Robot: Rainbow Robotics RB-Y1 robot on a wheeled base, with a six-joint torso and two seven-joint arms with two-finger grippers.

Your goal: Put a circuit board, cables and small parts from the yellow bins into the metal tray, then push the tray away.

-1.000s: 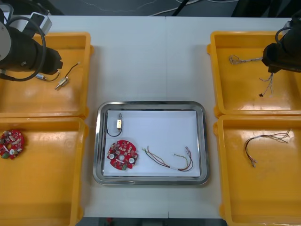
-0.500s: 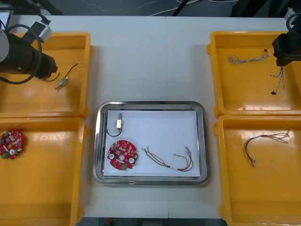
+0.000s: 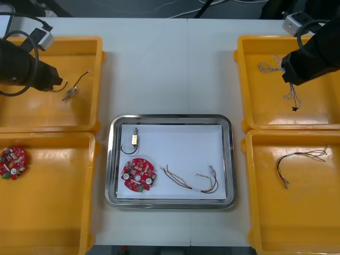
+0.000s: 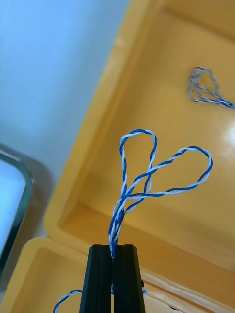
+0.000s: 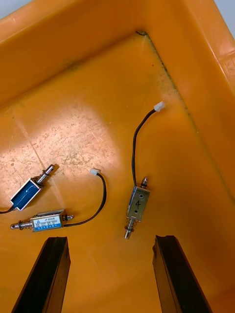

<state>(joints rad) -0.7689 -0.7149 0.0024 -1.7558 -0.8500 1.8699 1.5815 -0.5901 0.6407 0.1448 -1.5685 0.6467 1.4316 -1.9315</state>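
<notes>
My right gripper (image 3: 289,81) hangs over the far right yellow bin (image 3: 249,85), shut on a twisted blue and white cable (image 3: 292,98) that dangles below it. In the right wrist view the fingers (image 4: 100,279) pinch the cable (image 4: 156,166), whose loops stand above them. The left gripper (image 5: 111,274) is open above a small metal part (image 5: 138,205) with a black lead in the far left bin (image 3: 79,117). The metal tray (image 3: 170,117) holds a red circuit board (image 3: 139,174), a small metal part (image 3: 135,139) and a red and yellow cable (image 3: 194,180).
A second blue and white cable (image 3: 268,66) lies in the far right bin. The near right bin (image 3: 255,212) holds a red and yellow cable (image 3: 297,159). A circuit board (image 3: 11,162) sits in the near left bin. Two more small metal parts (image 5: 36,205) lie by the left finger.
The right gripper has swung left over its bin, carrying the dangling cable toward the bin's inner side. The left arm has drawn back slightly to the left.
</notes>
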